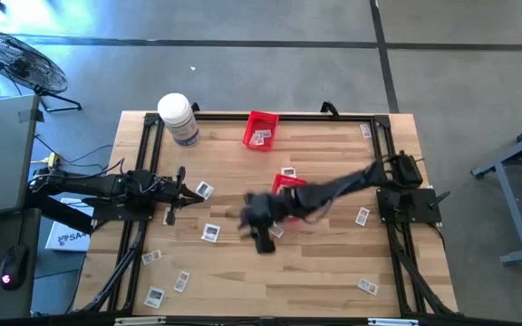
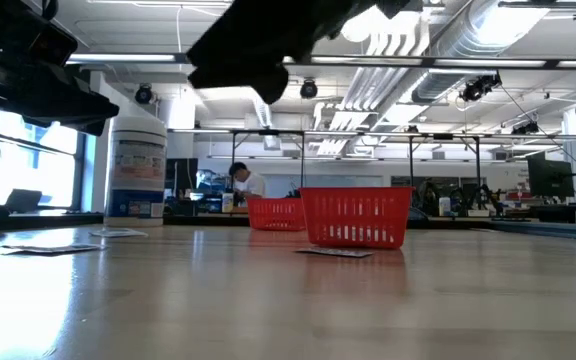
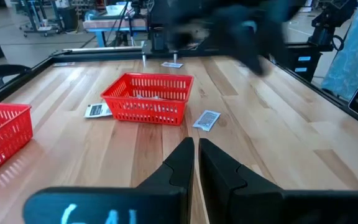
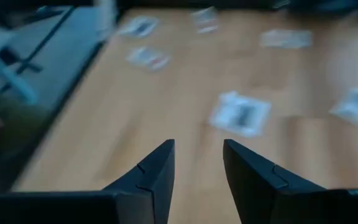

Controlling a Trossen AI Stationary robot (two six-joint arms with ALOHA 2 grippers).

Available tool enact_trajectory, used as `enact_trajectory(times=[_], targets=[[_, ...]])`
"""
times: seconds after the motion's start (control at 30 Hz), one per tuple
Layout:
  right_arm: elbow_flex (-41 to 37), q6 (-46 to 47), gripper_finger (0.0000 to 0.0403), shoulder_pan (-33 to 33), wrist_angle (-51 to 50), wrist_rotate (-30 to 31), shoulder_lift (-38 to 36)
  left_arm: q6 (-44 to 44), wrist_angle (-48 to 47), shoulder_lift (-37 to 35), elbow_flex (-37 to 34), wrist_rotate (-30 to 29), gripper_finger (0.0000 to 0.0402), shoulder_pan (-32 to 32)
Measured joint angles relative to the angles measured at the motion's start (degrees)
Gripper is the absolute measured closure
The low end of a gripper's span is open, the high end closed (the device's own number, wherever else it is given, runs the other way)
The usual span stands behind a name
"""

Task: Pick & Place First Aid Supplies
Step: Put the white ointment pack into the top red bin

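Right gripper (image 4: 197,165) above the desk (image 1: 333,272) centre, jaws spread and empty, over a packet (image 4: 240,114); other packets (image 1: 210,233) scattered on the desk, some inside the far red basket (image 1: 261,129); left gripper (image 3: 196,163) at the left edge, jaws pressed together

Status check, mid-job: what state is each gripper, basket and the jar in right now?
left gripper: shut, empty, parked at the table's left.
right gripper: open, empty, above loose packets.
near basket: upright, beside the right arm.
far basket: upright, packets inside.
jar: upright, lid on.
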Motion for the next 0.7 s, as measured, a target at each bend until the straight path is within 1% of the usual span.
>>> enact_trajectory(times=[0.07, 0.1, 0.33, 0.43, 0.5, 0.6, 0.7], targets=[[0.0, 3.0, 0.0274, 3.5, -1.9, 1.1, 0.0, 0.0, 0.0, 0.0, 0.0, 0.0, 0.0380, 0.0], [0.0, 4.7, 0.0274, 5.1, -3.4, 2.6, 0.0, 0.0, 0.0, 0.0, 0.0, 0.0, 0.0380, 0.0], [0.0, 21.2, 0.0274, 13.5, -24.5, 21.6, 0.0, 0.0, 0.0, 0.0, 0.0, 0.0, 0.0380, 0.0], [-0.1, 25.4, 0.0274, 15.6, -28.7, 27.2, 0.0, 0.0, 0.0, 0.0, 0.0, 0.0, 0.0380, 0.0], [-0.2, 27.3, 0.0274, 16.1, -28.5, 28.4, 0.0, 0.0, 0.0, 0.0, 0.0, 0.0, 0.0380, 0.0], [-3.5, 32.3, 0.0274, 15.2, -26.0, 24.8, 0.0, 0.0, 0.0, 0.0, 0.0, 0.0, 0.0380, 0.0], [-8.3, 36.1, 0.0274, 13.8, -22.9, 24.1, 0.1, 0.0, 0.0, 0.0, 0.0, 0.0, 0.0380, 0.0]])
